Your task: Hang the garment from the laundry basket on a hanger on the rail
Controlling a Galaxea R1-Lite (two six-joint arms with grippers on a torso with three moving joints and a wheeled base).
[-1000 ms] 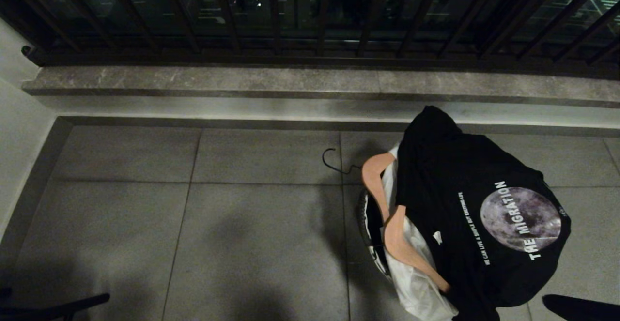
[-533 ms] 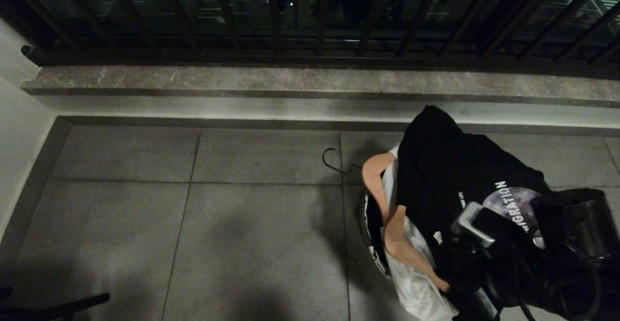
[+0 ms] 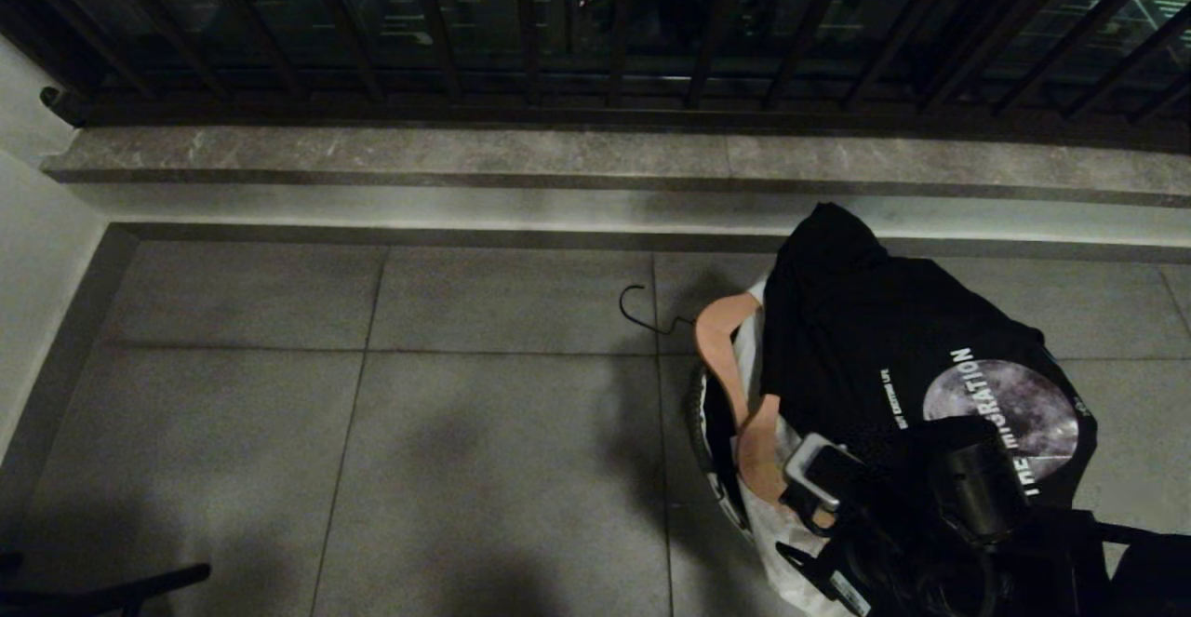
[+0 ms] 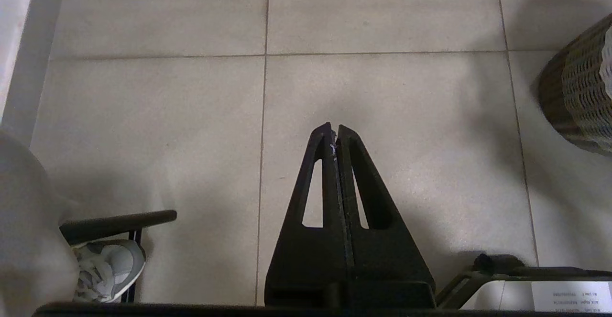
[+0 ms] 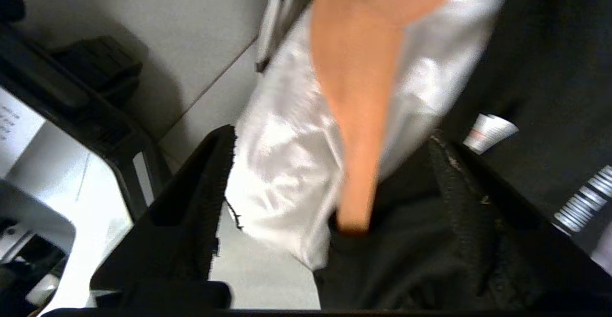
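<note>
Two black fingers (image 5: 191,212) of the right gripper (image 5: 330,188) stand spread wide apart, grasping nothing, with the near end of one wooden hanger (image 5: 356,97) between them, over white cloth (image 5: 282,164) and the black garment (image 5: 550,68). Seen from the head camera, that gripper (image 3: 805,496) sits low at right, just over the near rim of the basket (image 3: 712,454).

One garment, a black T-shirt (image 3: 884,338) printed with a round grey moon and white lettering, is draped over the basket and hides most of it. The smooth, curved, tan hanger (image 3: 735,384) lies on the basket's left side, its thin dark wire hook (image 3: 642,312) reaching out over the floor (image 3: 372,431). Large matt grey tiles cover that floor; at the far side runs one stone ledge (image 3: 465,156) under dark vertical railing bars (image 3: 521,31).

The left gripper (image 4: 334,133) points down at bare tiles well left of the basket, its two tapered black fingers pressed together and empty. Only this wrist view shows the basket's woven side (image 4: 583,97), a lattice of pale strands, and one grey sneaker (image 4: 107,269) by a dark bar. Only the right wrist view shows a small white label (image 5: 487,133) on the T-shirt.
</note>
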